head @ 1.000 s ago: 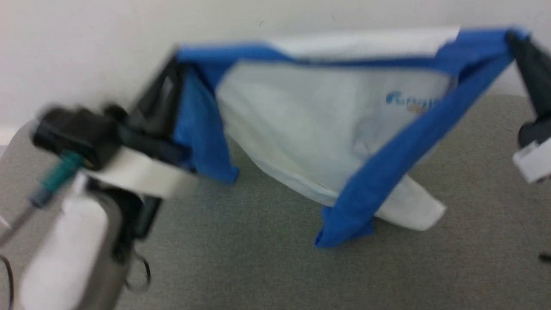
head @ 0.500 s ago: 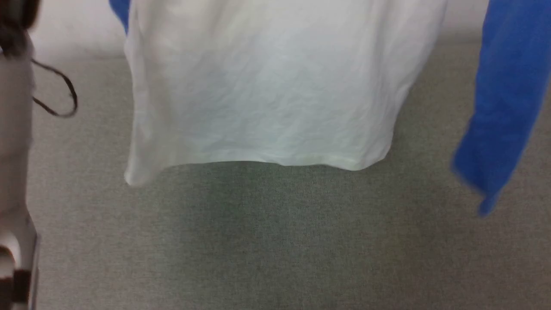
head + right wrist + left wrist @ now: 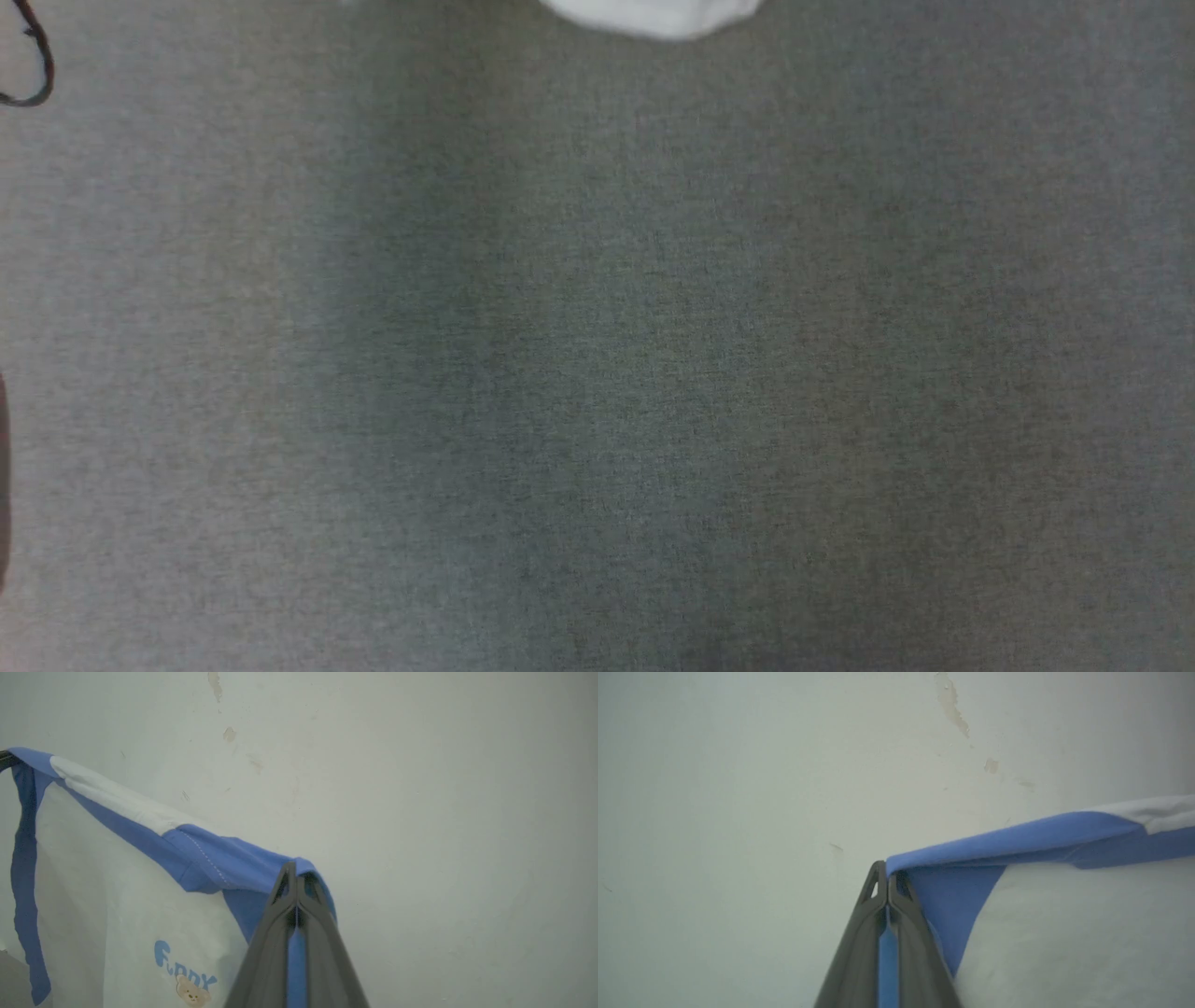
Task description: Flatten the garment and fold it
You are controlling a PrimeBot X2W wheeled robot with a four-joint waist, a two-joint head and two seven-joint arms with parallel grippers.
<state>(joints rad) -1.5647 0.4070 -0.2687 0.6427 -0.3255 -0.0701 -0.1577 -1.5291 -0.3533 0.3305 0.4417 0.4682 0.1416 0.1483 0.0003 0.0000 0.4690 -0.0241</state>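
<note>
While it hung in the air between the two grippers, the garment [image 3: 117,896] was spread out like a sheet in front of a pale wall [image 3: 420,812]. Its top edge ran nearly straight from one gripper to the other, blue at both ends and white in the middle. Below this edge the white body fell down freely, with a blue strip along the side. On the white body, low in the right wrist view, there was a blue print [image 3: 187,970] with a small bear under the letters.

The left gripper [image 3: 888,876] was closed on one blue corner of the garment. Its two dark fingers were pressed together, with a thin line of blue fabric between them. The right gripper [image 3: 296,877] was closed in the same way on the other blue corner, and the fabric folded over its tips. In the right wrist view a dark tip held the far corner at the left border.

In the head view a small white part of the garment came in at the top border, above a grey surface [image 3: 597,373]. I could not tell if it touched this surface. A darker band lay across the middle of the surface. A thin dark cable [image 3: 37,70] made a loop in the upper left corner.

The wall behind had some brownish marks [image 3: 952,700] where the paint was damaged.
</note>
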